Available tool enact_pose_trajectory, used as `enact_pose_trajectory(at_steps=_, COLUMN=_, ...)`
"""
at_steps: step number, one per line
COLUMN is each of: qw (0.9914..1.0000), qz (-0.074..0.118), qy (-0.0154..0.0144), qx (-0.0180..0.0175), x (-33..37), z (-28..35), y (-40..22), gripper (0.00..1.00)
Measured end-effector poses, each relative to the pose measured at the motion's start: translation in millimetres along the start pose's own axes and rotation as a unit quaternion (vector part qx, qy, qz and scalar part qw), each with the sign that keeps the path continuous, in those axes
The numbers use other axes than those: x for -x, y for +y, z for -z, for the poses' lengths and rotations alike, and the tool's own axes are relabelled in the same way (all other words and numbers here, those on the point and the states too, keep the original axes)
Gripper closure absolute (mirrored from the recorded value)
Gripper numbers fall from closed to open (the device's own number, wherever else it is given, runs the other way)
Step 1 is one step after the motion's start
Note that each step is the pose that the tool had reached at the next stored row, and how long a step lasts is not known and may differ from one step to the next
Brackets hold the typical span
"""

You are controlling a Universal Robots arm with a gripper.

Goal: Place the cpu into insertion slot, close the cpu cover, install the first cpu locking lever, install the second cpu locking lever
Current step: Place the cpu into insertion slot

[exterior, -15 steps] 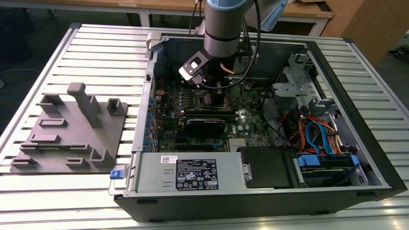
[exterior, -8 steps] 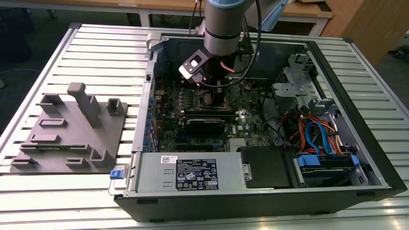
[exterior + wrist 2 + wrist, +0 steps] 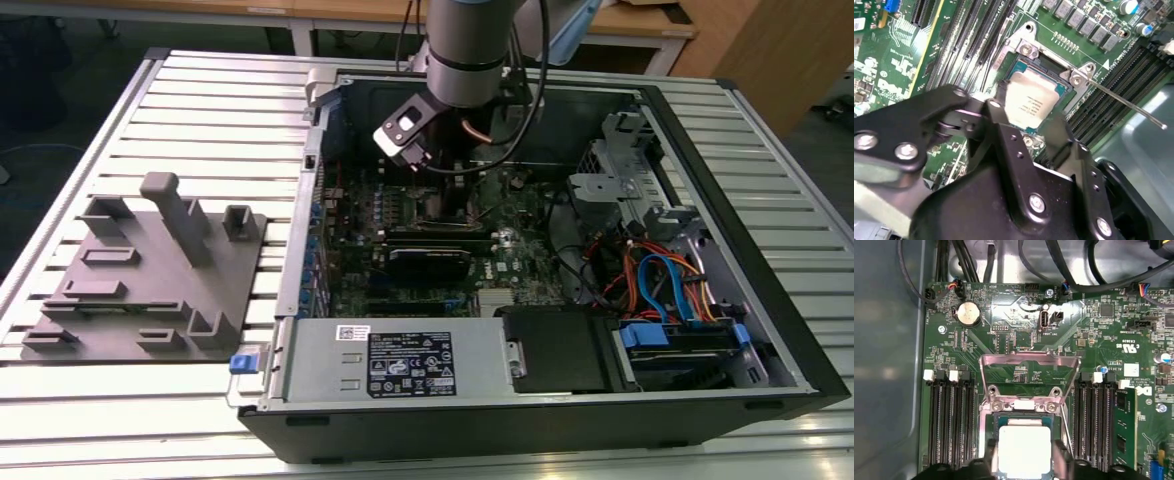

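Your gripper (image 3: 1025, 454) is partly open over the cpu (image 3: 1031, 100), with fingers near two opposite edges. The cpu lies between the fingertips, over the insertion slot (image 3: 1049, 61); seating cannot be confirmed. The cpu cover (image 3: 1026, 358) stands swung open.

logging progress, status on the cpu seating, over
gripper low over cpu. cpu in insertion slot. cpu cover open, locking lever unlatched; no obstruction seen.

The black computer case (image 3: 787, 340) lies open on top. Inside, the raised thin silver cover frame (image 3: 1029, 358), a slanting thin silver lever rod (image 3: 1129, 102) and long black memory slots (image 3: 949, 420) crowd the dark square socket (image 3: 1024, 419).
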State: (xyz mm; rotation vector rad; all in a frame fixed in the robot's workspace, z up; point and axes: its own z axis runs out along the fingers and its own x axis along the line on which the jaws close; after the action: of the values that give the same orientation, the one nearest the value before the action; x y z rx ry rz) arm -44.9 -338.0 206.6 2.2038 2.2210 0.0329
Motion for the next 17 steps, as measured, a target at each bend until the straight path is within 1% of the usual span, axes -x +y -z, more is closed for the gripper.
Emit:
enact_pose_trajectory(at_steps=2, qw=1.00000, qz=0.000, qy=0.0001, qx=0.0000, x=-0.1, z=0.5, y=0.1, gripper=0.46)
enact_pose_trajectory(at_steps=3, qw=1.00000, qz=0.000, qy=0.0002, qx=0.0000, x=-0.1, z=0.5, y=0.1, gripper=0.59)
enact_pose_trajectory(at_steps=5, qw=1.00000, qz=0.000, qy=0.0001, qx=0.0000, x=0.0, z=0.6, y=0.0, gripper=0.59)
enact_pose_trajectory(at_steps=7, qw=1.00000, qz=0.000, qy=0.0001, qx=-0.0001, x=0.0, z=0.6, y=0.0, gripper=0.70)
enact_pose_trajectory(at_steps=8, qw=1.00000, qz=0.000, qy=0.0001, qx=0.0000, x=0.0, z=0.6, y=0.0, gripper=0.70)
enact_pose_trajectory(at_steps=10, qw=1.00000, qz=0.000, qy=0.0001, qx=0.0000, x=0.0, z=0.6, y=0.0, gripper=0.82)
enact_pose_trajectory(at_steps=11, qw=1.00000, qz=0.000, qy=0.0001, qx=-0.0001, x=0.0, z=0.7, y=0.0, gripper=0.82)
enact_pose_trajectory(at_steps=12, qw=1.00000, qz=0.000, qy=0.0001, qx=-0.0001, x=0.0, z=0.7, y=0.0, gripper=0.88)
enact_pose_trajectory(at_steps=13, qw=1.00000, qz=0.000, qy=0.0001, qx=-0.0001, x=0.0, z=0.7, y=0.0, gripper=0.90)
enact_pose_trajectory(at_steps=17, qw=1.00000, qz=0.000, qy=0.0001, qx=0.0000, x=0.0, z=0.7, y=0.0, gripper=0.90)
